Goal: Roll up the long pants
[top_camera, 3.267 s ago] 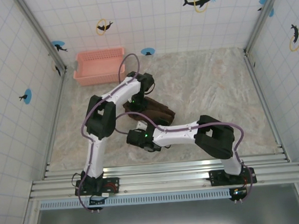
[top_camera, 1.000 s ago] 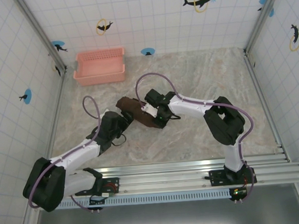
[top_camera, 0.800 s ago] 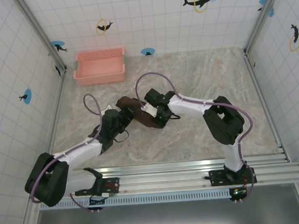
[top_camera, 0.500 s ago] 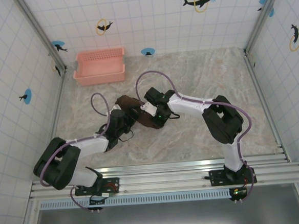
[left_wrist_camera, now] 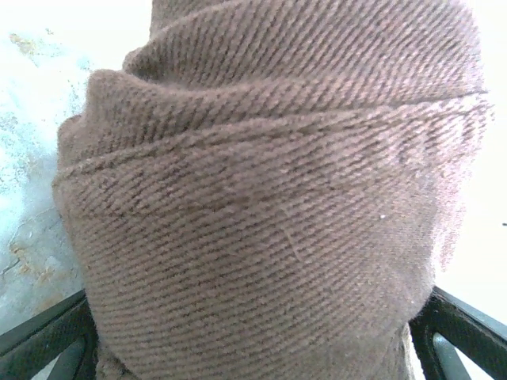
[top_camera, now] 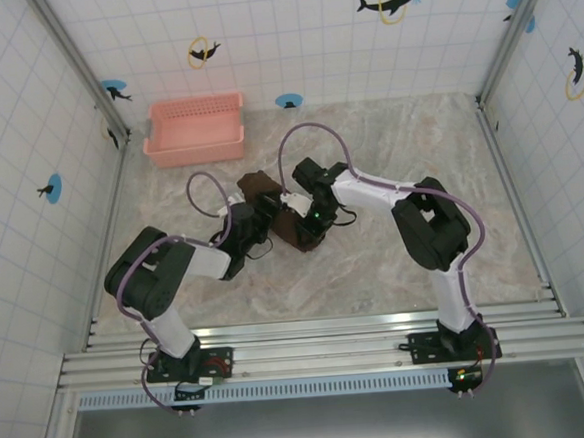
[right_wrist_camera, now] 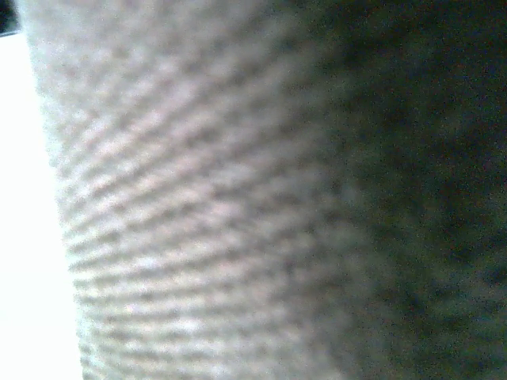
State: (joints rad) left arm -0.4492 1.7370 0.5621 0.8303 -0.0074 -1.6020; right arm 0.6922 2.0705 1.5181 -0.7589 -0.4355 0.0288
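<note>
The left gripper (top_camera: 254, 231) has swung in, its claw wide apart around the long pants (top_camera: 274, 208). The right gripper (top_camera: 303, 223) is now clamped on them, so the roll looks nearly done.

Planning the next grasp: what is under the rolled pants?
The long pants lie bundled on the marbled table, between the open fingers of the left gripper. Whatever lies beneath the fabric is covered.

You have a marble-patterned table (top_camera: 418, 160) carrying two things. A pink basket (top_camera: 194, 131) sits at eleven o'clock, and the bundled long pants (top_camera: 267, 193) lie near centre, toward nine o'clock.
</note>
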